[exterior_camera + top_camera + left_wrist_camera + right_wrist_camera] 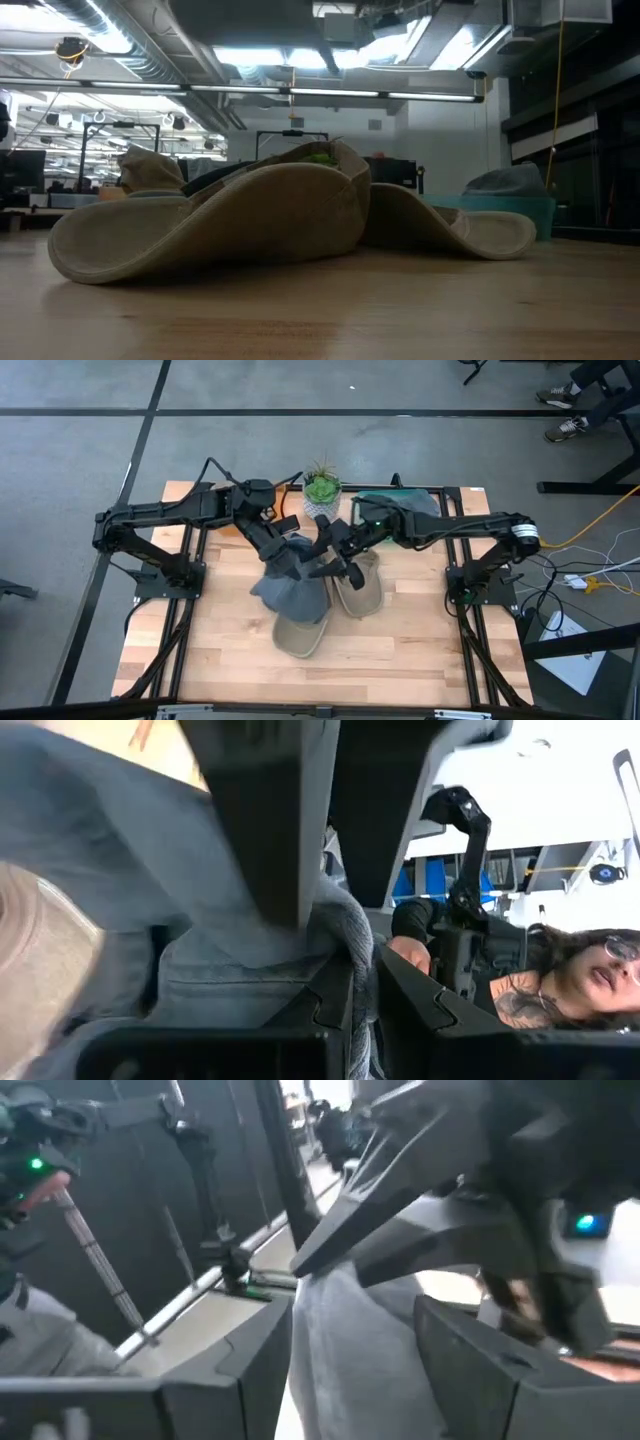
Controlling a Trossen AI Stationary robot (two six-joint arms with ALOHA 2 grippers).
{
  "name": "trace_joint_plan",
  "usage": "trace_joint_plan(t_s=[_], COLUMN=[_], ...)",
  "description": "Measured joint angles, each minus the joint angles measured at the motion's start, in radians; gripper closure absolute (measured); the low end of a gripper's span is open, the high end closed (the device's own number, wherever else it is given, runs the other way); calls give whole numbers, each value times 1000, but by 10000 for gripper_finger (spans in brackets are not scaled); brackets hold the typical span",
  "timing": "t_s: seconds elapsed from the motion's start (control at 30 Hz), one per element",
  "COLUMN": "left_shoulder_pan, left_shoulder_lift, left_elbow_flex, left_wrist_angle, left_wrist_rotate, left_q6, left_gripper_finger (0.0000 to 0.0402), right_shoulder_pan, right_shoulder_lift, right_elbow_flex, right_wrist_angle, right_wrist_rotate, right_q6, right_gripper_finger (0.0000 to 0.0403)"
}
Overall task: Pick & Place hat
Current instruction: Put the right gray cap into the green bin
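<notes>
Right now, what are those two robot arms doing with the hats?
Both arms meet over the middle of the wooden table. The left gripper is shut on a grey-blue hat, holding it above a tan hat. The right gripper stands open around the same fabric. A second tan hat lies alongside, a small potted plant behind.

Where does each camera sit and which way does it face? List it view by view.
High: overhead, angled down; both arms meet over the grey hat.
Low: table height, level across tan hats; no arm shows.
Left wrist: on left arm; left gripper shut on grey hat.
Right wrist: on right arm; right gripper around grey cloth.
Shared: the grey hat, in the high and both wrist views.
</notes>
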Motion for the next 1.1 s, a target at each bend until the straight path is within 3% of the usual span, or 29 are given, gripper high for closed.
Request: trace_joint_plan(t_s=[0.17,0.33,0.43,0.63,0.8,0.93,1.1], left_shoulder_pan=[-16,-23,-22,-23,-22,-22,-21], left_shoulder_lift=[0,0,1,1,2,2,2], left_elbow_flex=[0,0,0,0,0,0,0], left_wrist_angle=[0,0,-1,-1,-1,0,0], left_wrist_rotate=[-14,-21,-23,-24,-26,-39,-47], left_q6=[-9,-11,-10,-3,30,68,88], left_gripper_finger=[375,375,375,375,360,329,287], right_shoulder_pan=[0,0,0,0,0,0,1], right_shoulder_lift=[49,61,62,60,60,46,-3], right_elbow_flex=[65,108,108,108,108,108,108], right_wrist_angle=[-81,-188,-240,-243,-247,-271,-392], right_wrist_rotate=[-5,-79,-126,-213,-222,-258,-229], right_q6=[-45,-50,-52,-30,16,37,52], right_gripper_finger=[194,211,255,387,390,396,398])
